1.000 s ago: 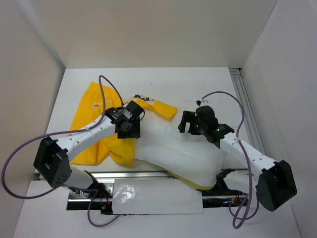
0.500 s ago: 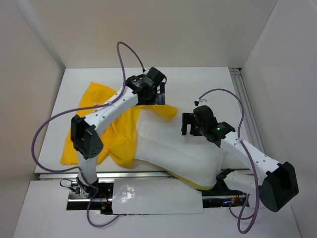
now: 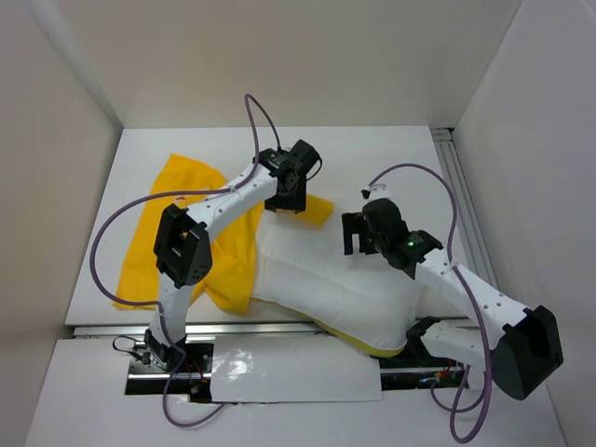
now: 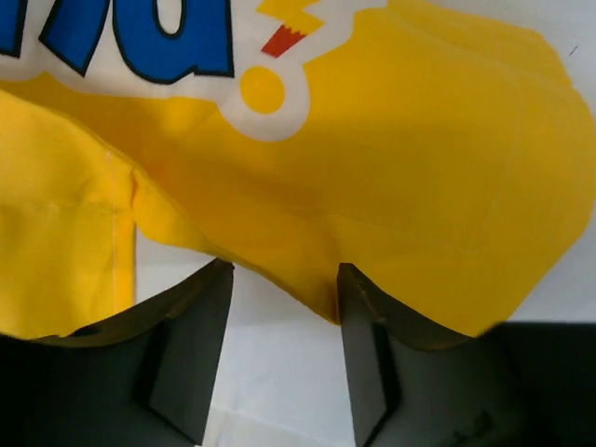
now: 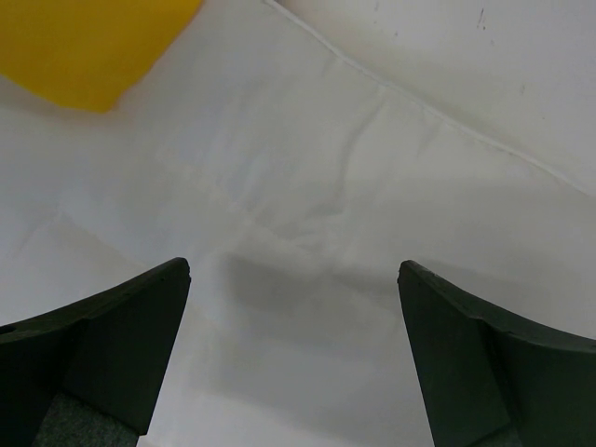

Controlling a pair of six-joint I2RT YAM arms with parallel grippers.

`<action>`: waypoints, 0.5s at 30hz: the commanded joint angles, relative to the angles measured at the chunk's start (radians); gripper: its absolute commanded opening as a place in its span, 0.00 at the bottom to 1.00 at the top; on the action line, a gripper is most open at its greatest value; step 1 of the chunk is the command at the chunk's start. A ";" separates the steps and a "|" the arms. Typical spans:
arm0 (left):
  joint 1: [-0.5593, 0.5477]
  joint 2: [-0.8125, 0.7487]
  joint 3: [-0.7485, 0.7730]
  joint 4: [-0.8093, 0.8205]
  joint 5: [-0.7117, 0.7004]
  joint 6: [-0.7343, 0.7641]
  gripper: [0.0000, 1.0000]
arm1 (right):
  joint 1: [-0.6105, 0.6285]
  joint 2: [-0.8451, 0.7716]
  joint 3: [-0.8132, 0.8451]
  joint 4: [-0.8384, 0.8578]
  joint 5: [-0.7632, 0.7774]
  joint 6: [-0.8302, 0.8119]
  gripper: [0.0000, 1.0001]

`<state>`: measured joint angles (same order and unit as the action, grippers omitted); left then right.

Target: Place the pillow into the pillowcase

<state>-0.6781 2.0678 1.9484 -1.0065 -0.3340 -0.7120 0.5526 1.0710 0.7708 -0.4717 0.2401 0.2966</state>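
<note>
my left end effector (image 3: 287,197) has swung in the last second from the near part of the pillowcase (image 3: 172,233) to its far edge. there a yellow corner flap lies over the far-left corner of the pillow (image 3: 345,279). my right end effector (image 3: 354,233) has barely shifted and hangs over the pillow's far side. the pillow has not moved: it lies on the bench (image 3: 391,158) between my arms, nearly all of it outside the case. so i judge the insertion has hardly begun, and this reach looks like a hunt for the opening's hem.

in the left wrist view my left end effector (image 4: 282,270) is released. its fingers (image 4: 186,345) stand apart, with a folded yellow edge just at their tips and white showing between them. in the right wrist view my right end effector (image 5: 293,270) is released too, spread wide above bare white fabric and grasping nothing.

the pillowcase is thin, matte and limp, creased with sharp fold lines. it has a stitched hem at one side and blue lettering (image 4: 140,37) outlined in white. the pillow is puffy and soft, with a finely wrinkled shell crossed by a seam and rounded corners. a yellow strip (image 3: 363,343) runs along its near edge. i expect both to sag and slide when pulled.
</note>
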 commanded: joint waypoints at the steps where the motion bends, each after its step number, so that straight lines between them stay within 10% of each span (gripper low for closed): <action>1: 0.017 0.029 0.056 0.034 0.010 -0.007 0.57 | 0.012 0.009 0.041 0.073 0.005 -0.109 1.00; 3: 0.047 0.049 0.087 0.043 0.065 -0.027 0.17 | 0.012 0.036 0.059 0.122 -0.024 -0.181 1.00; 5: 0.083 0.049 0.087 0.065 0.095 -0.027 0.00 | 0.003 0.064 0.059 0.159 -0.039 -0.229 1.00; 15: 0.115 -0.014 0.073 0.196 0.173 0.019 0.00 | -0.109 0.266 0.148 0.407 -0.361 -0.513 1.00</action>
<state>-0.5503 2.1078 1.9991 -0.8719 -0.1951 -0.7277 0.4877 1.2915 0.8394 -0.1791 0.0257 -0.0948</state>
